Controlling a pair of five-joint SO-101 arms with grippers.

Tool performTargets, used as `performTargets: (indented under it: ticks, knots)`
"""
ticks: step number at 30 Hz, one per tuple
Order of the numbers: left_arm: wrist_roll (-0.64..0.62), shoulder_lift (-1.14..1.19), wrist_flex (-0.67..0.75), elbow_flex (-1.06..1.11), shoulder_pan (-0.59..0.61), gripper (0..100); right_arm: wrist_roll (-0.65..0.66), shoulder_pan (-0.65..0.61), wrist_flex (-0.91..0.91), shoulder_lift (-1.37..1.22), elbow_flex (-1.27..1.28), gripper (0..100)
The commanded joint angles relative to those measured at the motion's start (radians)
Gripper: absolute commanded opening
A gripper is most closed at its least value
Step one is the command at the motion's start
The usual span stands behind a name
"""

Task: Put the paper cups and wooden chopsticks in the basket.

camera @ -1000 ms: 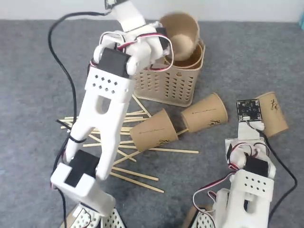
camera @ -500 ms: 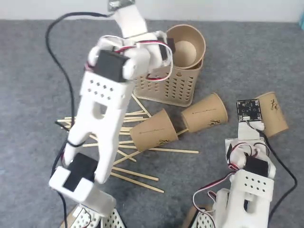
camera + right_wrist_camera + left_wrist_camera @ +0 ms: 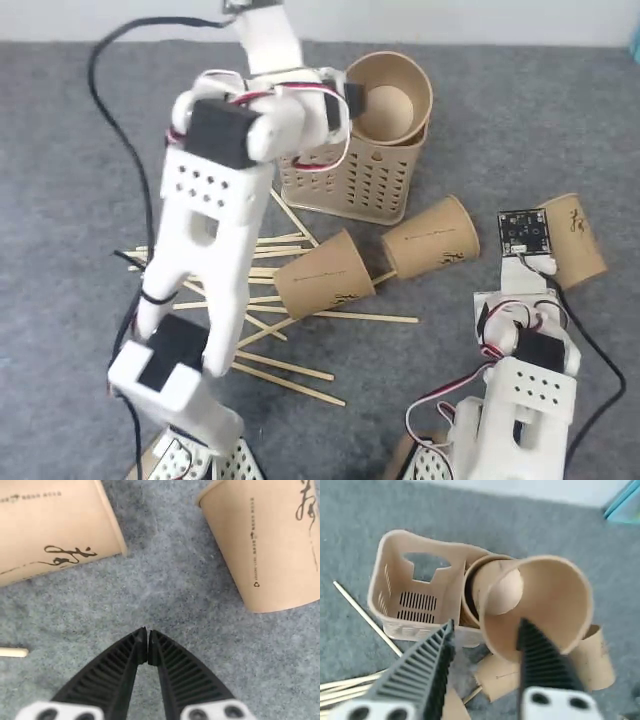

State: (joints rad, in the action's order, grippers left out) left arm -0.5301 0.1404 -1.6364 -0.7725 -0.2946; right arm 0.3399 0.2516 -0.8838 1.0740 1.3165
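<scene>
— Tips cup upright, nesting it in basket; spreads left gripper to let go.
— Keeps right gripper pressed together, parked between two floor cups; leaves chopsticks scattered by basket.

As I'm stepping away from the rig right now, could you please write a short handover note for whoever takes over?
Left gripper: open, holding nothing, above the basket.
Right gripper: shut, empty, low over the carpet between two fallen cups.
Done: a top cup sits tilted inside a lower cup at one end of the basket.
Left: three cups on their sides on the carpet, the near cup, middle cup and far cup, plus the chopsticks scattered beside them.
</scene>
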Motion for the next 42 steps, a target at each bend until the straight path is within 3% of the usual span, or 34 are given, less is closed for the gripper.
performTargets:
  ticks: [1, 5, 11, 15, 21, 28, 38, 42]
  knots:
    - [0.040, -0.097, -0.072, -0.199, 0.000, 2, 0.014, 0.013, 0.018, 0.024, -0.015, 1.7]
    - [0.149, -0.195, -0.123, -0.234, -0.031, 1, 0.014, 0.013, 0.018, 0.024, -0.015, 1.7]
    - [0.267, -0.325, -0.110, 0.243, -0.097, 1, 0.014, 0.013, 0.018, 0.024, -0.015, 1.7]
    - [0.295, -0.407, 0.002, 0.539, -0.164, 1, 0.014, 0.013, 0.018, 0.024, -0.015, 1.7]
    - [0.290, -0.470, 0.318, 0.805, -0.196, 1, 0.014, 0.013, 0.018, 0.024, -0.015, 1.7]
    - [0.204, -0.471, 0.649, 0.932, -0.170, 1, 0.014, 0.013, 0.018, 0.024, -0.015, 1.7]
    - [0.195, -0.471, 0.819, 0.937, -0.144, 1, 0.014, 0.013, 0.018, 0.024, -0.015, 1.7]
    - [0.196, -0.485, 0.816, 0.932, -0.109, 2, 0.014, 0.013, 0.018, 0.024, -0.015, 1.7]
